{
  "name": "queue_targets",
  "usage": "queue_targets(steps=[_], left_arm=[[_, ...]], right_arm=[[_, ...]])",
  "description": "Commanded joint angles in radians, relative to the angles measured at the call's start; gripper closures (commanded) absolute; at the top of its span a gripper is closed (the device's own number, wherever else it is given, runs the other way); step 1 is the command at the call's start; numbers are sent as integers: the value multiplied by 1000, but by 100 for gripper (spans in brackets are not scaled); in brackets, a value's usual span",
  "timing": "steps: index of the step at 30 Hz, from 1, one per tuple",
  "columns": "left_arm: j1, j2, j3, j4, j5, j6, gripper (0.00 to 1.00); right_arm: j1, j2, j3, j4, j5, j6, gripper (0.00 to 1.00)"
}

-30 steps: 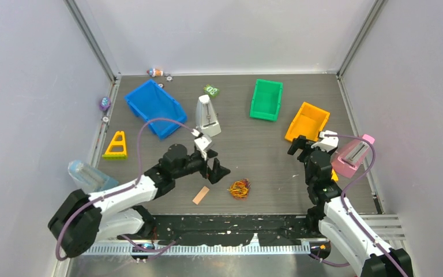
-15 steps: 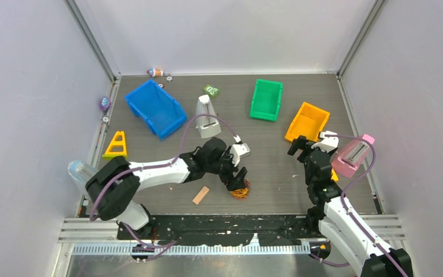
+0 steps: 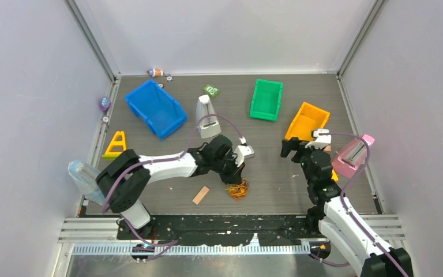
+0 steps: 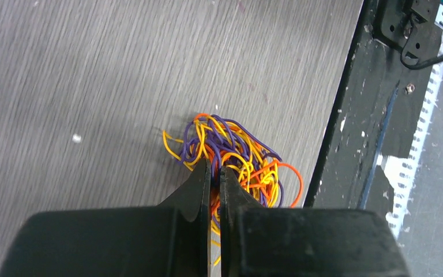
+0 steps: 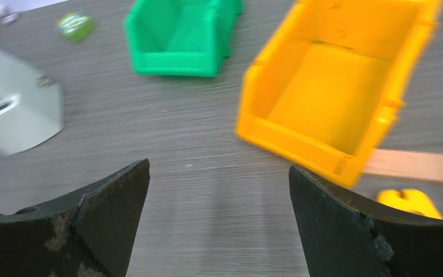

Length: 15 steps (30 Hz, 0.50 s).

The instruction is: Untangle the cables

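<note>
Cables [image 4: 239, 151], tangled clump: lay just ahead of the left hand [image 4: 215, 168], which was clamped on near strands; right hand [image 5: 219, 166] gaped, farther off.

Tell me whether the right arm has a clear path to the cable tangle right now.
Probably yes. The right tool hangs open, with only bare table between it and the cables. The left tool, shut on them, occupies the opposite side.

your grey table [image 3: 265, 167] carries the cables [image 3: 238, 188], a blue bin [image 3: 154, 107], green bin [image 3: 266, 99], yellow bin [image 3: 307, 122] and a small wooden block [image 3: 201, 195].
</note>
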Motion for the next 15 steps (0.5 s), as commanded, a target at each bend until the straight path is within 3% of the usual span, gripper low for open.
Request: queue_targets(steps=[1, 5, 11, 15], left_arm=[[76, -170, -137, 188, 25, -68, 100], [180, -292, -260, 344, 46, -141, 100], [197, -414, -364, 440, -41, -148, 100], [203, -473, -410, 487, -77, -158, 100]], right_arm=[[29, 79, 64, 148, -307, -40, 5], [105, 187, 115, 176, -374, -68, 4], [231, 249, 145, 212, -333, -79, 5], [231, 224, 25, 488, -420, -19, 5]])
